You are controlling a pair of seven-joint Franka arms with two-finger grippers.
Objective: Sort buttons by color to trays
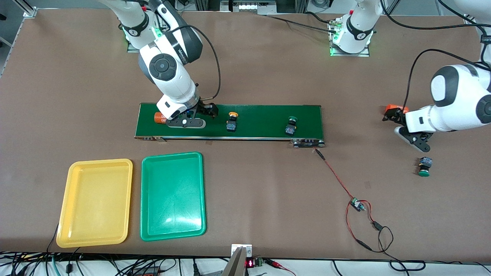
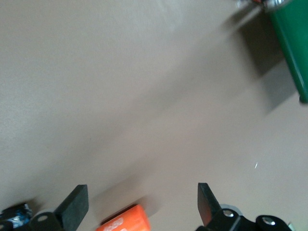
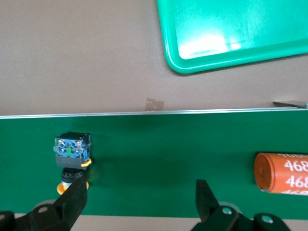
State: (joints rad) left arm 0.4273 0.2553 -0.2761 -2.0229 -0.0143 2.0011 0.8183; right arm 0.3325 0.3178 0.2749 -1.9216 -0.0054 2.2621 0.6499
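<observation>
The right tool (image 1: 199,115) hangs released over the belt (image 1: 261,122), with the yellow button (image 1: 232,121) just beside it toward the left arm's end; the left tool (image 1: 406,128), also released, is moving.

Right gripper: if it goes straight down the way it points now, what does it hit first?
Probably bare conveyor belt. The right gripper hangs over it with fingers open; the yellow button and the orange cylinder both lie off to the sides of the gap. Depth is uncertain.

The brown tabletop (image 1: 268,76) carries a long dark-green conveyor belt (image 1: 261,122). Nearer the front camera lie a shallow yellow plastic tray (image 1: 73,214) and a matching green tray (image 1: 147,214). A green-capped black push-button (image 1: 424,166) lies toward the left arm's end.
</observation>
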